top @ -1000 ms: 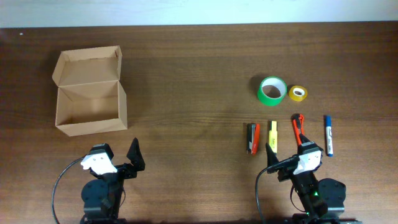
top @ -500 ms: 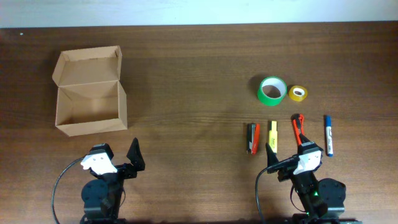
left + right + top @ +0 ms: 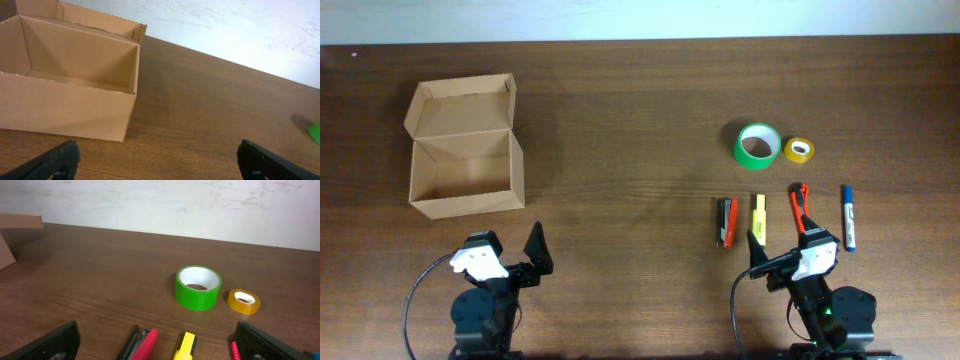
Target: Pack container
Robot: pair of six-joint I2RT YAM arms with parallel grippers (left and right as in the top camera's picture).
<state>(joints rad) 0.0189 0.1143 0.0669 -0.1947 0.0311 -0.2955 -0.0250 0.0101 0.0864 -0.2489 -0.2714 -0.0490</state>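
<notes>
here, the container (image 3: 470, 205) was pictured at the far left of the tabletop (image 3: 620, 130), its flap lid (image 3: 460, 105) thrown back and its inside bare, evidently left open so that it could be filled from above. the goods were laid well apart from it on the right: a green tape roll (image 3: 756, 144) and a yellow tape roll (image 3: 799, 150) just beside each other, and nearer the arms a row made up of a red-and-black item (image 3: 725, 222), a yellow highlighter (image 3: 758, 218), an orange tool (image 3: 800, 208) and a blue marker (image 3: 848, 217). the left fingers (image 3: 57, 161) were held wide apart and empty, pointed at the box's near corner; the right fingers (image 3: 55, 341) were likewise spread and empty, aimed over the row towards the rolls. nothing had yet been packed. a broad bare stretch of wood was left between box and goods, so a carry across was judged unobstructed. the gaps within the row were narrow, and a neighbour could be nudged there. the lid stood close to the tabletop's far edge.
</notes>
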